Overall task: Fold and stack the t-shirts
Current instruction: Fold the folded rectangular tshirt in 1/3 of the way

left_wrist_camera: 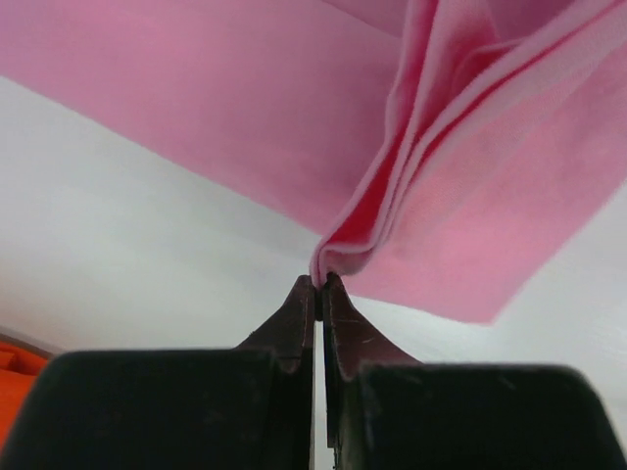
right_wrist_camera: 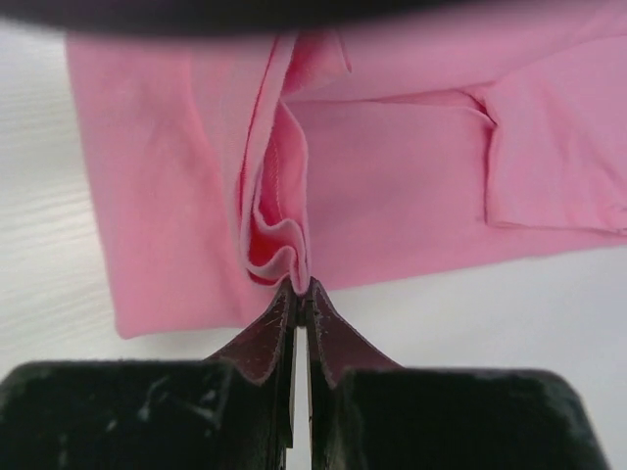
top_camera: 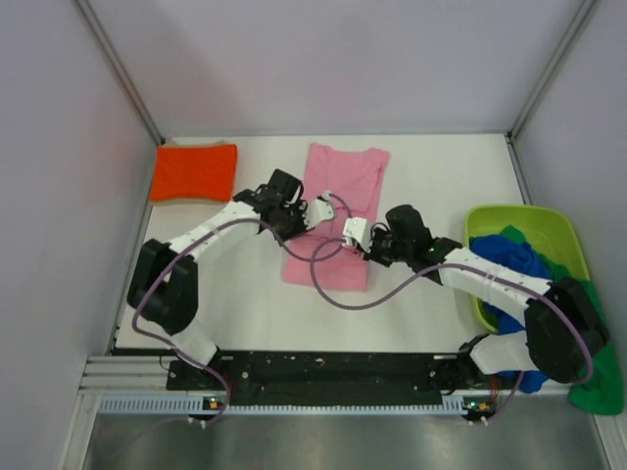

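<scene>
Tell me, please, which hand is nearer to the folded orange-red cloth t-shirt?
Left. The left hand pinches the light pink cloth t-shirt just right of the folded orange-red cloth t-shirt; the right hand pinches it farther right, toward the lime-green plastic tub.

Both arms reach in over the table (top_camera: 431,176), the left end effector (top_camera: 321,211) and right end effector (top_camera: 352,235) close together on the pink t-shirt (top_camera: 345,166). The orange-red t-shirt (top_camera: 193,172) lies folded at far left. At right, the blue t-shirt (top_camera: 514,257) spills from the lime-green tub (top_camera: 509,211).
</scene>
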Motion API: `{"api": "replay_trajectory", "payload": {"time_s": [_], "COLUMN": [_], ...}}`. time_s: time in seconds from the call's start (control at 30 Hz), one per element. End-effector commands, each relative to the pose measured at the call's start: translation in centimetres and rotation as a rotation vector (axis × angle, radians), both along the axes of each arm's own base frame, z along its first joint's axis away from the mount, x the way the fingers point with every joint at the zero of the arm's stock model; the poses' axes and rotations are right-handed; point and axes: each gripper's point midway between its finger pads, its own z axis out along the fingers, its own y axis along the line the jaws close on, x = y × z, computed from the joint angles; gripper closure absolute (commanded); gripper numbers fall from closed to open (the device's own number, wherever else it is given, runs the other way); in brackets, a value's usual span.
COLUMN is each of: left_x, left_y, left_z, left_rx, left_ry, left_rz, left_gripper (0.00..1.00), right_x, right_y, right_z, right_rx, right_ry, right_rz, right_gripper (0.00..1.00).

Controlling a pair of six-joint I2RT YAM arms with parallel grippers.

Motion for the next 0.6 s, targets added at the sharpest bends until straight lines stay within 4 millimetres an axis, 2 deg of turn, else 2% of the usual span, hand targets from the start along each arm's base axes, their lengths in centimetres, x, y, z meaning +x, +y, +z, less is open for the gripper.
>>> {"api": "replay_trajectory", "payload": {"time_s": [0.0, 0.03, 0.07, 0.13, 0.37, 0.57], "left_x": [6.2, 7.4, 8.5, 9.9, 12.0, 13.9], "left_y": [-1.0, -1.0, -0.8, -0.9, -1.7, -2.1], "left_z": [1.5, 1.8, 1.9, 1.6, -0.2, -1.1], "left_rx": [-0.059, -0.061, -0.060, -0.059, -0.037, -0.025], "left_ry": [-0.021, -0.030, -0.032, -0.026, 0.010, -0.012], "left_rz": [0.143, 0.168, 0.186, 0.201, 0.209, 0.224], "left_gripper": [1.00, 1.00, 1.00, 1.00, 1.00, 1.00], "right_x": [6.0, 7.2, 7.9, 9.5, 13.1, 14.5], "right_y": [0.5, 0.5, 0.3, 0.3, -1.2, -2.3], "right_z": [1.5, 1.7, 1.1, 0.9, -0.1, -1.7], "right_rx": [0.016, 0.016, 0.003, 0.002, -0.016, -0.074], "right_ry": [-0.122, -0.127, -0.121, -0.142, -0.149, -0.137], "right_rz": [-0.028, -0.040, -0.046, -0.065, -0.173, -0.223], "right_gripper": [1.00, 1.00, 1.00, 1.00, 1.00, 1.00]}}
